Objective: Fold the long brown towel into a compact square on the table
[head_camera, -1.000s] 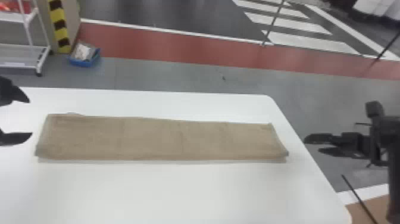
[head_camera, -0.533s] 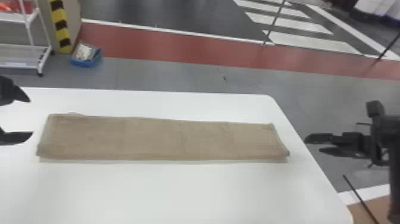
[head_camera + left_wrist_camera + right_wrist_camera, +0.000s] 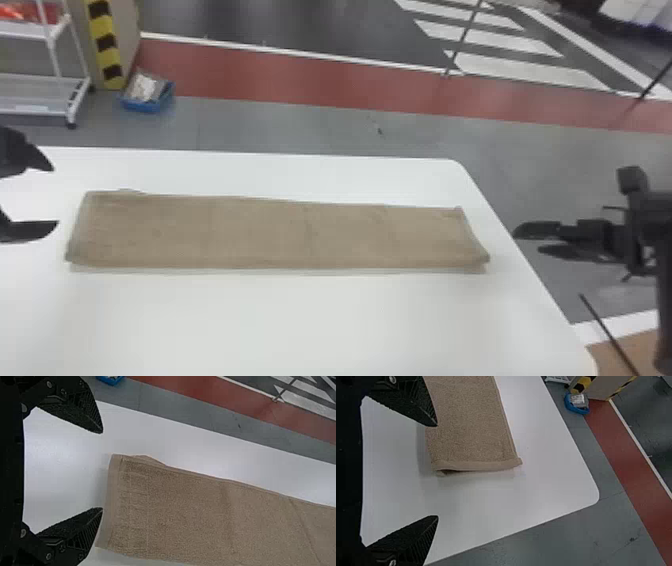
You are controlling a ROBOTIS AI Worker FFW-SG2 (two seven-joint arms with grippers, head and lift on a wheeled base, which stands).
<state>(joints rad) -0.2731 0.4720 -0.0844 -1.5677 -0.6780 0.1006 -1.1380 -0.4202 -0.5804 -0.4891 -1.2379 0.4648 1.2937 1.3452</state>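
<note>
1. The left pincer (image 3: 56, 196) gapes wide and empty, near the left end of the towel (image 3: 280, 235).
2. The right pincer (image 3: 526, 240), also wide and empty, is near the right end.
3. Between them, the towel lies flat in a long strip on the white surface (image 3: 325, 320).

both wrist views crop the brown towel (image 3: 190, 510).
</note>
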